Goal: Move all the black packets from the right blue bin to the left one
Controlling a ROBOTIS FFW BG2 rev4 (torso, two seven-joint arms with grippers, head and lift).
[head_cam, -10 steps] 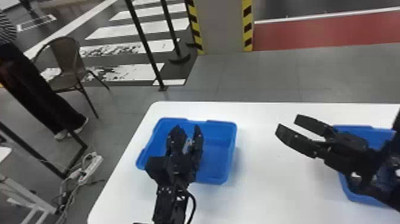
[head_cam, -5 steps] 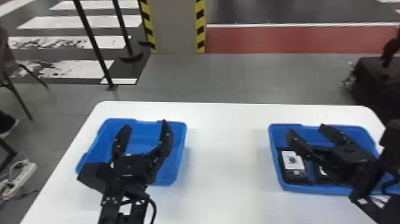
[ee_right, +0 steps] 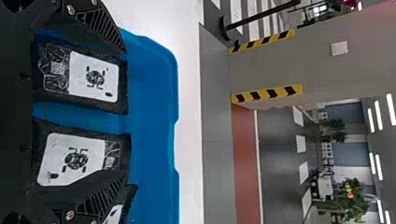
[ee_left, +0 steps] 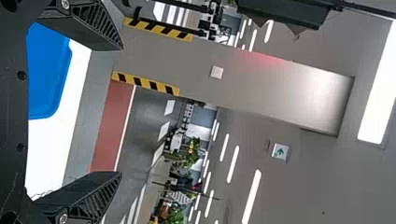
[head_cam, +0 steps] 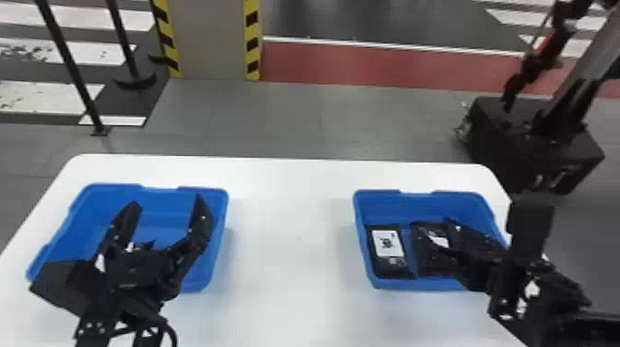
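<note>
Black packets (head_cam: 390, 251) lie in the right blue bin (head_cam: 392, 203) on the white surface (head_cam: 295, 300). Two can be counted plainly, side by side with pale labels showing, and a sliver of what is probably a third packet (ee_right: 114, 213) peeps out by a finger of the right hand (ee_right: 123, 112). That hand is low over the bin, its fingers spread wide and pinching nothing. The left hand (head_cam: 166, 202), likewise spread and without a packet, hangs over the left blue bin (head_cam: 106, 196).

The transfer looks barely begun, if at all: every packet that can be made out has the crossing to do, and no finished move can be confirmed.

The right arm covers the right-hand part of its bin, so the full count is uncertain. The left hand masks the middle of the other bin, and a small dark-and-pale shape between its fingers cannot be identified; it may be part of the hand.
</note>
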